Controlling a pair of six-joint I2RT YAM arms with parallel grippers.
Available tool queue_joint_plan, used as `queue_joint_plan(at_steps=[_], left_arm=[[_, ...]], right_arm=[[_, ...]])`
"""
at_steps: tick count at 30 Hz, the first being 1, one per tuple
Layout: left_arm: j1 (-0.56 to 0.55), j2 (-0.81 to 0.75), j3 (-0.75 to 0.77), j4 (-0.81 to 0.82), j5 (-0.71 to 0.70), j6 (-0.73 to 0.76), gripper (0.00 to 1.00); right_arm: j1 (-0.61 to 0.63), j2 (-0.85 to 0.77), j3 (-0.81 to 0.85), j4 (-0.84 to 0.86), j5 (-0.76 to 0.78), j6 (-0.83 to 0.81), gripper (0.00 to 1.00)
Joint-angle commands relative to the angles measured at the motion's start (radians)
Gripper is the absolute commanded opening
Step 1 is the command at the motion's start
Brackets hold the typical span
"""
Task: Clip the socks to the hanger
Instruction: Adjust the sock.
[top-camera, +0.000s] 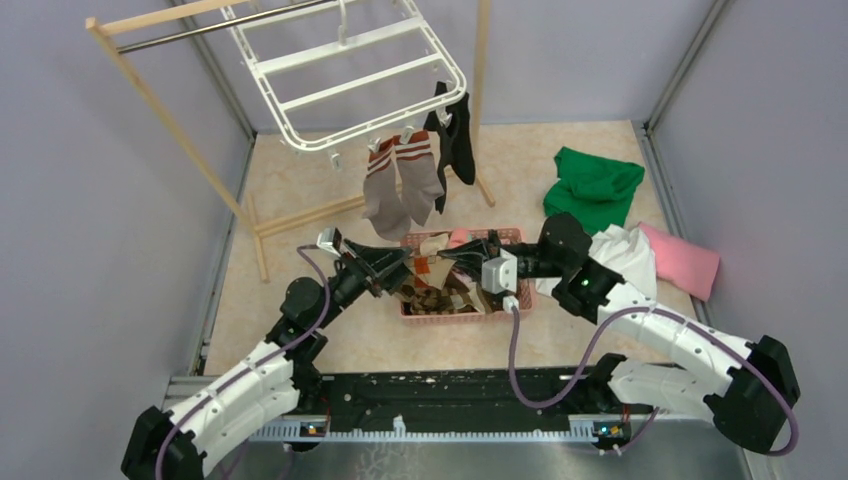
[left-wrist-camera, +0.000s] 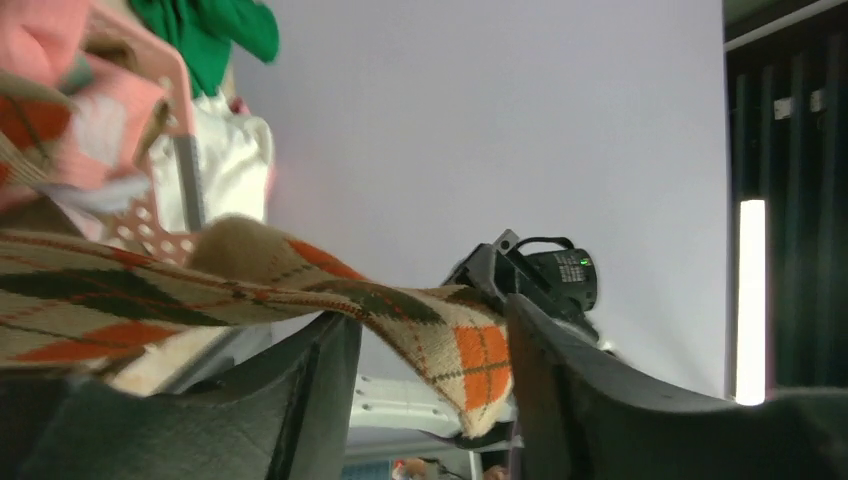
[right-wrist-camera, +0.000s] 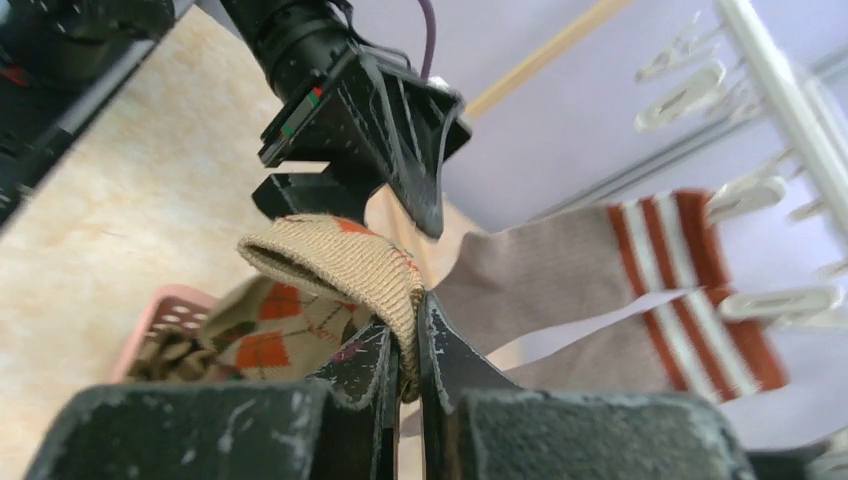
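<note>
Closed tight on a ribbed tan cuff, the right gripper (right-wrist-camera: 408, 325) holds an argyle sock (right-wrist-camera: 335, 262) just above the pink basket (top-camera: 440, 316). Opposite to it, above the left side of the basket, the left gripper (left-wrist-camera: 428, 322) has its jaws apart. The sock lies loosely between them, so I judge it grips nothing.

The sock hangs down from the right gripper towards the basket, with its long axis almost upright. More argyle cloth lies inside the basket below.

Behind the basket and higher, the hanger (top-camera: 360, 84) hangs tilted from a wooden rack (top-camera: 170, 122). It is a white frame of hard plastic with crossbars and small clips (right-wrist-camera: 688, 93). Two grey-brown socks with striped cuffs (top-camera: 398, 185) and a black sock (top-camera: 458, 135) hang from its near edge.

So the cuff must travel up and away from the basket. The left arm seems a little nearer to the free clips. The knit is soft and limp and will probably droop.
</note>
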Motion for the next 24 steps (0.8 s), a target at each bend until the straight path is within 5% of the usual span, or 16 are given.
queue_joint_plan(at_steps=[1,5,8,13,18,24], left_arm=[[0.031,-0.165,-0.007,-0.150,-0.074,0.348,0.72],[0.032,-0.397,0.084,-0.570,-0.099,0.826,0.98],[0.031,-0.500,0.113,-0.657,-0.085,1.076,0.98],[0.030,-0.534,0.051,-0.471,-0.010,1.342,0.99],[0.030,-0.453,0.015,-0.264,0.101,1.602,0.99],[0.030,-0.228,0.057,-0.063,0.188,1.665,0.95]], right_arm=[[0.007,0.006,0.130,-0.106,0.064,0.415,0.00],[-0.057,0.037,0.178,-0.179,-0.024,0.638,0.00],[-0.101,0.065,0.183,-0.147,-0.071,0.810,0.00],[-0.197,0.198,0.249,-0.092,-0.212,1.136,0.00],[-0.208,0.258,0.326,-0.172,-0.249,1.136,0.00],[-0.207,0.264,0.318,-0.151,-0.243,1.139,0.00]])
